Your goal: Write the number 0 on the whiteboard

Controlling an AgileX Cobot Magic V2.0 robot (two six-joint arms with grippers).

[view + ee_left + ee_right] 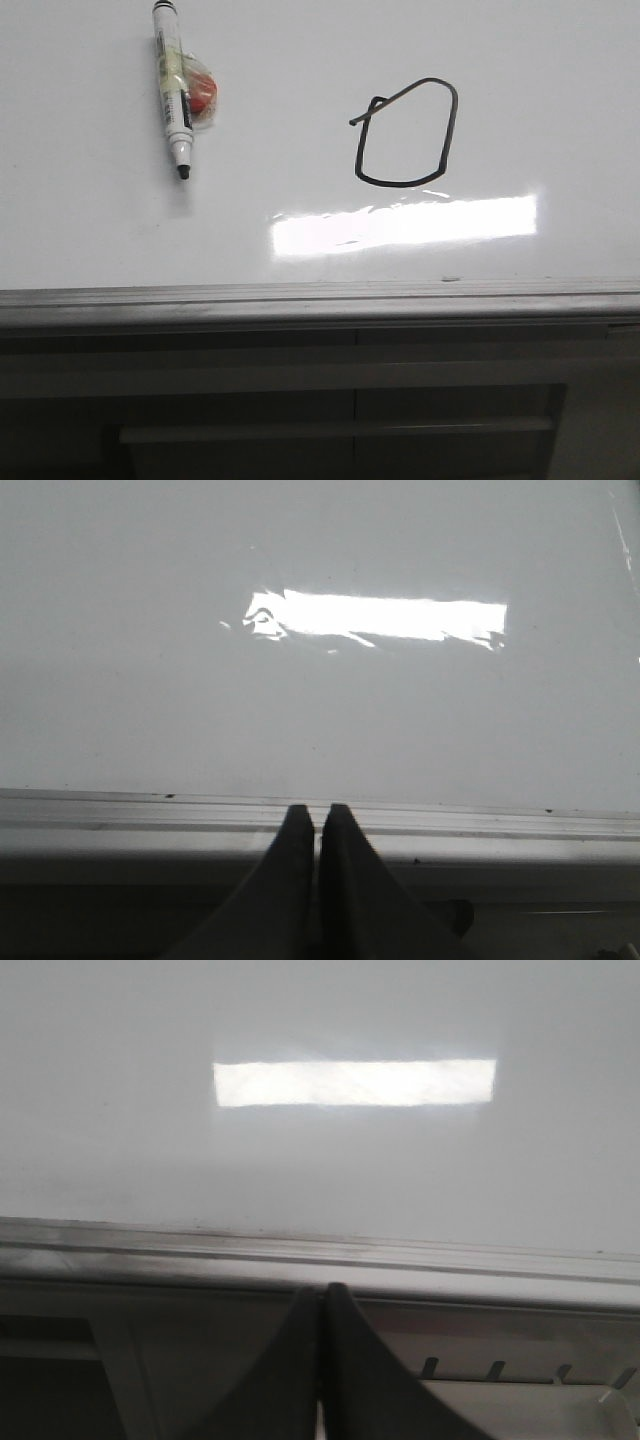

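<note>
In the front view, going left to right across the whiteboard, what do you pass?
Marker pen with an orange thing tucked against its right side → the hand-drawn number 0, all lying on the whiteboard.

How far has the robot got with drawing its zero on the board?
It looks finished. A closed black loop, the number 0, is drawn on the whiteboard, with a stray tail at its upper left. The marker pen lies uncapped on the board, left of the loop. Nothing is in hand: the left end effector and right end effector are shut, empty, at the board's near rim. Nothing visible remains.
</note>
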